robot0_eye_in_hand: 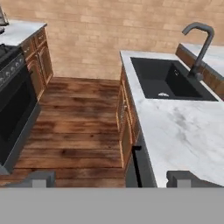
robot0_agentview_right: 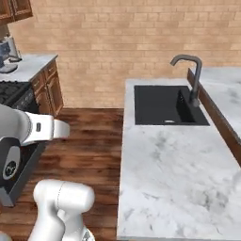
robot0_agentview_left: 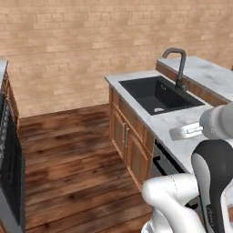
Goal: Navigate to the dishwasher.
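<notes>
Light-grey metal dishwasher front with black bar handle (robot0_eye_in_hand: 139,168) is mostly tucked under the marble worktop (robot0_eye_in_hand: 183,131); 2 dark fingers (robot0_eye_in_hand: 39,178) spread wide, holding nothing.

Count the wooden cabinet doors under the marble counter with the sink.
2 brown wooden cabinet doors show below the black sink: one nearer the brick wall, one beside it nearer the robot. More may be hidden past the light-grey dishwasher front behind the arm.

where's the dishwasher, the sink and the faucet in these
dishwasher (robot0_eye_in_hand: 139,168): hand view, on the dark strip at the top of its front, below the counter edge.
sink (robot0_agentview_right: 160,104): right base view, on the black basin floor.
faucet (robot0_agentview_left: 182,63): left base view, on its upright dark neck.
</notes>
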